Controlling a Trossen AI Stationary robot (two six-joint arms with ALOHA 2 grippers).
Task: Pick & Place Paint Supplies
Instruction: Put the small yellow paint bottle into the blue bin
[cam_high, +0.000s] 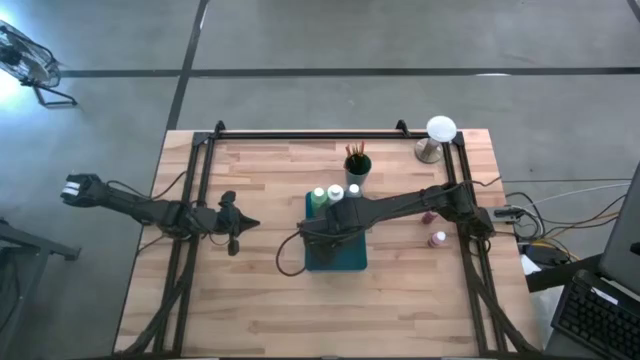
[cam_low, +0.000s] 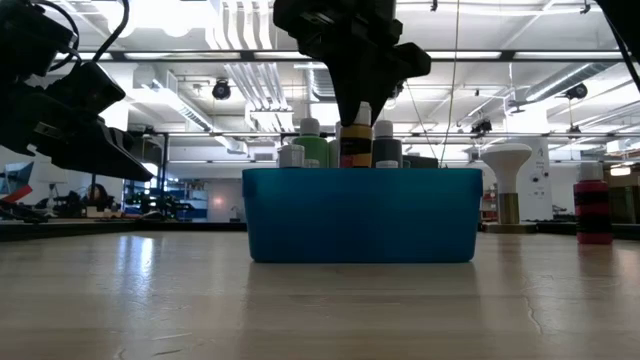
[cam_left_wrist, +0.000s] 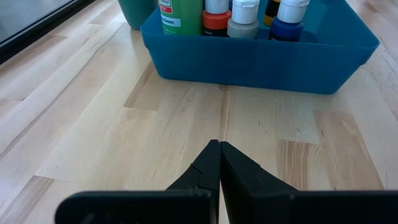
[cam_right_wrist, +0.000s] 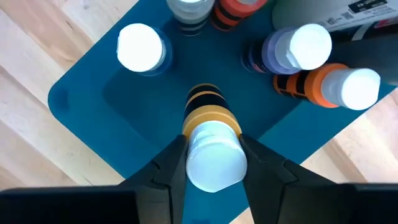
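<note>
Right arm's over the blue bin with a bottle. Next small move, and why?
Probably lower a little, then open. The right gripper is clamped on the white cap of a yellow paint bottle above the blue plastic bin, over a bare patch of floor between standing bottles. Left gripper waits shut, outside.

Bare table (cam_high: 250, 290) lies open in front of my left gripper (cam_left_wrist: 219, 149) up to the blue bin (cam_left_wrist: 261, 59). Inside the bin, capped bottles (cam_right_wrist: 298, 50) crowd one side of my right gripper (cam_right_wrist: 214, 155); a bare floor patch (cam_right_wrist: 112, 106) stays free opposite.
</note>
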